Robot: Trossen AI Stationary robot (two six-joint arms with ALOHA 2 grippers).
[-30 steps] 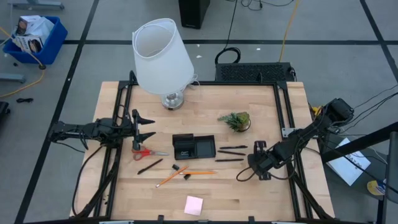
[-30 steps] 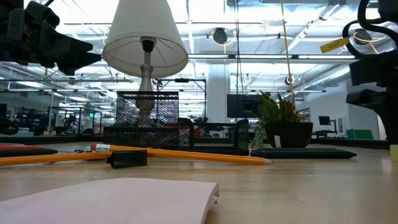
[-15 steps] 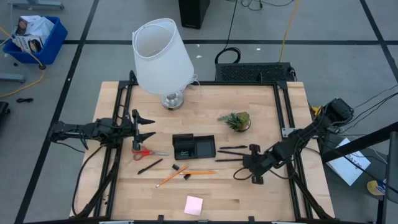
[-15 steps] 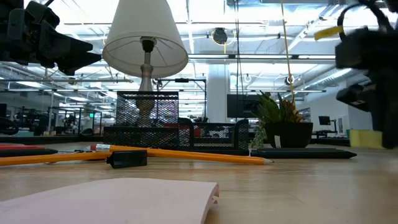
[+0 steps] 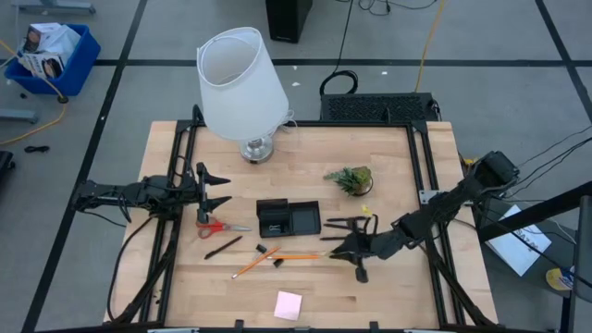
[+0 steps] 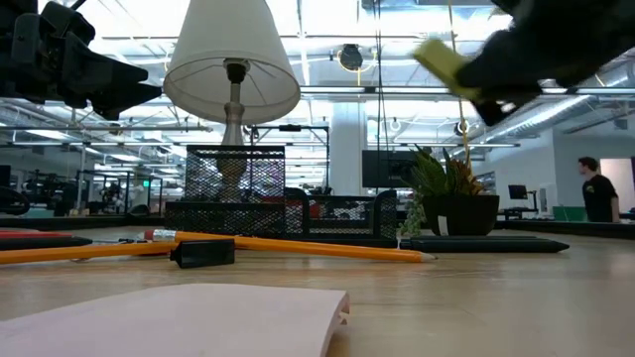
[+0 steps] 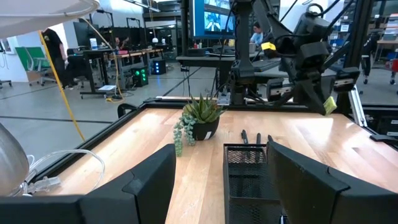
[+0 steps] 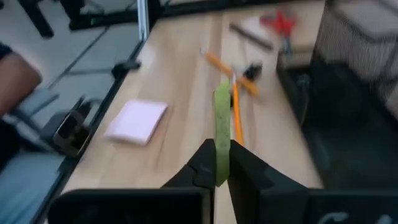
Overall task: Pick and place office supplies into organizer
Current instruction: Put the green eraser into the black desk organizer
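Observation:
My right gripper [image 5: 338, 250] hangs over the table's middle right, near the pencils [image 5: 277, 257], shut on a thin yellow-green pad [image 8: 222, 118]. The black organizer [image 5: 289, 218] stands mid-table, far of the pencils. The pink pad [image 5: 288, 304] lies flat near the front edge. Red-handled scissors [image 5: 217, 226] and a black pen [image 5: 223, 247] lie left of the organizer; three pens [image 5: 344, 223] lie right of it. My left gripper [image 5: 222, 190] waits open and level at the table's left, above the scissors. My right gripper pinches the yellow-green pad by its two flat faces [image 8: 221, 149] between its two fingers. It comes from the table's right, close to level. The pad stands on edge, juts out past the fingertips [image 6: 446, 64] and is lifted clear of the table.
A big white lamp [image 5: 242, 88] stands at the far left and a small green plant [image 5: 351, 178] at the far right of the organizer. A small black bit [image 6: 203, 254] lies beside the pencils. A person [image 6: 595, 188] stands in the room behind.
My right gripper has gone up and toward the table's left edge, tipping from pointing down to nearly level. The yellow-green pad, low over the table half a second ago, has risen with it, clear of the table.

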